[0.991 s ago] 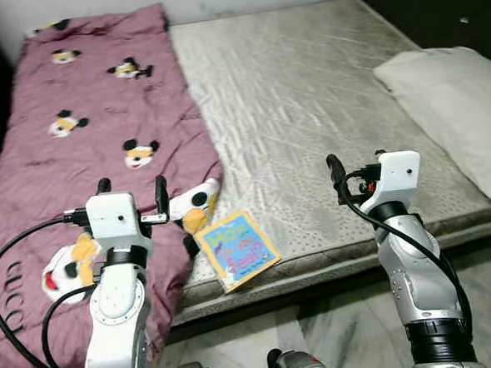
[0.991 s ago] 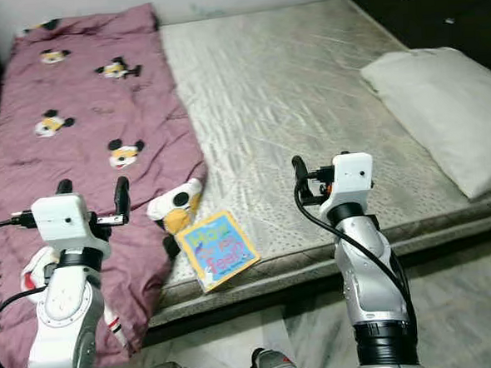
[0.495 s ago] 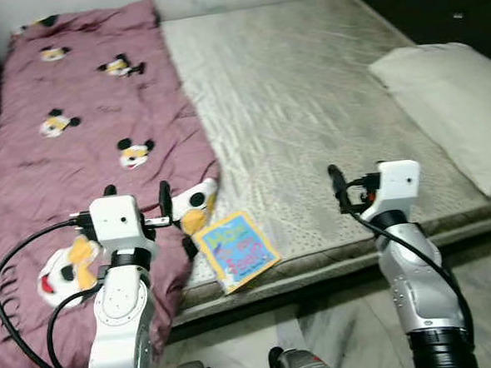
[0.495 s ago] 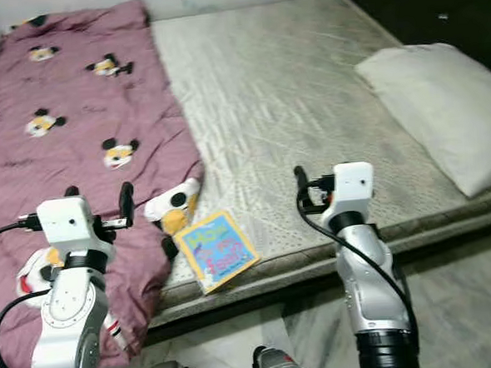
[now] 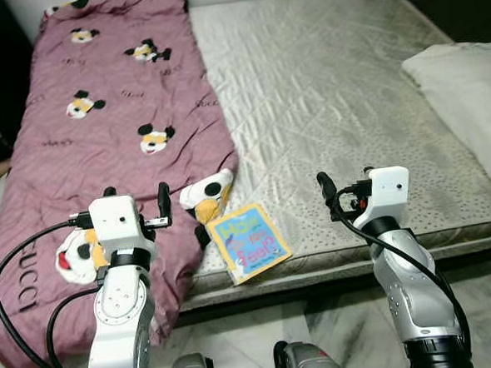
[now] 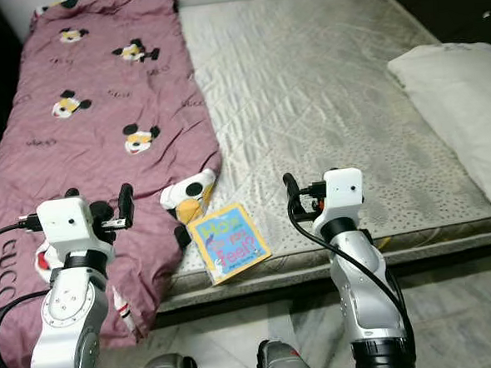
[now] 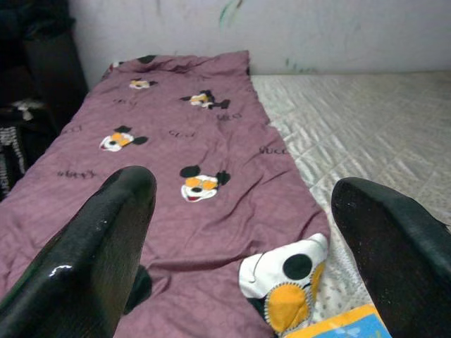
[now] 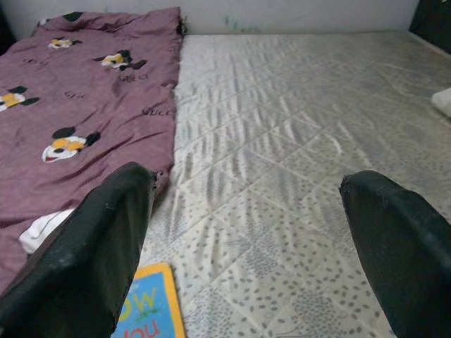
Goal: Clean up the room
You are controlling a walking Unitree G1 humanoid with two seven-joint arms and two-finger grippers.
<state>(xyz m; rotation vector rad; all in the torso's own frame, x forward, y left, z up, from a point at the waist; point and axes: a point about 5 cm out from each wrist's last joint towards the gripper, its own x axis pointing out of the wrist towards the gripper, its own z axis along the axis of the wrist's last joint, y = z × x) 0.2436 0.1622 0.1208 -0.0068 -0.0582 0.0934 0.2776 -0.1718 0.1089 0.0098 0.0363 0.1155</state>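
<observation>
At the front edge of the grey quilted mattress (image 5: 324, 104), a small blue and yellow picture book (image 5: 250, 242) lies flat, its near corner over the edge, touching the maroon blanket with cartoon mice (image 5: 100, 126) at 10 o'clock. Both the left gripper (image 5: 135, 201) and the right gripper (image 5: 346, 190) hover wide open and empty. I judge the book the next target: slide it further over the edge, then pinch that corner. The white pillow (image 5: 464, 79) lies at 3 o'clock.

Light: even, soft, fairly bright indoors
Shadows: dark under the bed (image 5: 306, 80) edge
Focus: sharp; near pincer fingers (image 7: 84, 253) blur slightly
</observation>
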